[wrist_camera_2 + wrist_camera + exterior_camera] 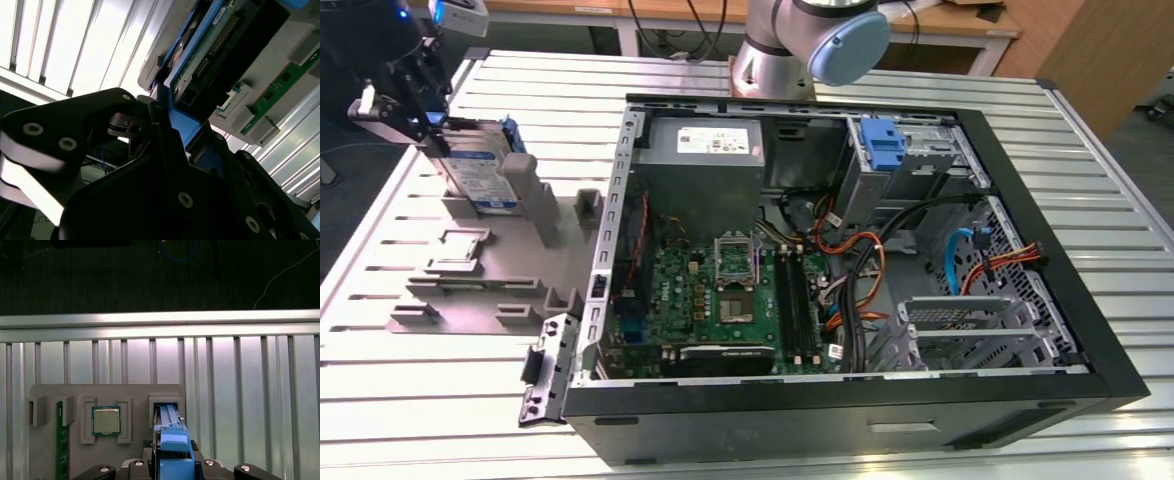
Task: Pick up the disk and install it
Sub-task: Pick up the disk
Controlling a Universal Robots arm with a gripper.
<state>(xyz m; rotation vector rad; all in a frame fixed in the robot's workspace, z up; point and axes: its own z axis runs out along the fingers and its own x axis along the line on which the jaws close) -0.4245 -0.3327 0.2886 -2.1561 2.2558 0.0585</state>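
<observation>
Fingers clenched on disk at blue carrier edge — disk upright in grey fixture slot on surface, likely so edge is reachable.

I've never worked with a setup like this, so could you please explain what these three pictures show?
This is a single robot arm with a gripper, a two-fingered clamp, on its end. The exterior view comes from a camera standing off the arm. Both wrist views come from cameras riding on the arm near the gripper. A slatted metal table carries an open computer case and, at the exterior view's left, a grey holder for parts. In the first wrist view, that holder has a square chip and a green memory stick in it. The gripper is closed on the disk, a hard drive in a blue frame, which stands on edge at the holder.
</observation>
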